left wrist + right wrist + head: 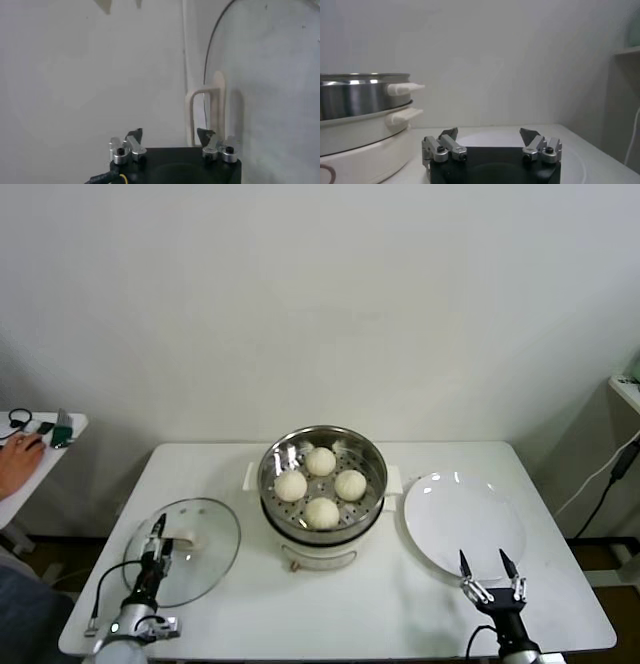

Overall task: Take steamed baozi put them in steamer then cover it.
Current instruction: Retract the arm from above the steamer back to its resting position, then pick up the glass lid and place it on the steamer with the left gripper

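Four cream-white baozi sit in the steel steamer [372, 459]: one at the back [321, 461], one left [291, 485], one right [350, 483], one at the front [322, 512]. The steamer stands uncovered on its white base [320, 556] at the table's centre, and it also shows in the right wrist view [355, 97]. The glass cover [205, 569] lies flat on the table to the left. My left gripper [160, 536] is open over the cover, just short of its white handle [205, 115]. My right gripper [486, 564] is open and empty at the near edge of the plate.
An empty white plate [462, 519] lies right of the steamer and shows in the right wrist view [580, 160]. A side table [45, 446] at far left holds small tools and a person's hand [18, 464]. A cable [605, 484] hangs at the right.
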Action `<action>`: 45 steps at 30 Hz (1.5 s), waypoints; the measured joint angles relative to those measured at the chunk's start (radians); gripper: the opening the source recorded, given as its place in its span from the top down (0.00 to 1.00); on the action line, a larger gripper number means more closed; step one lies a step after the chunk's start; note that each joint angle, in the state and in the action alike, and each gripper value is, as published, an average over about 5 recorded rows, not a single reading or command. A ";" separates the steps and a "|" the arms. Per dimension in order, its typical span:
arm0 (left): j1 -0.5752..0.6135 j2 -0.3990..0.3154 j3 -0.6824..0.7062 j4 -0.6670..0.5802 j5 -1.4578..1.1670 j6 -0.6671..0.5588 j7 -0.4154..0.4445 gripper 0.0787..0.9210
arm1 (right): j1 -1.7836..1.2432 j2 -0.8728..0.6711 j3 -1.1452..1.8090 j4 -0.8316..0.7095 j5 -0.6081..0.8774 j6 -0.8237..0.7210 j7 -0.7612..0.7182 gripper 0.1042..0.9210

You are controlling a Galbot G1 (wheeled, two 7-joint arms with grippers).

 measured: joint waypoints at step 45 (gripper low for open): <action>0.069 0.181 0.092 -0.572 -0.243 0.438 0.323 0.93 | 0.036 0.000 -0.010 -0.002 -0.125 -0.061 0.055 0.12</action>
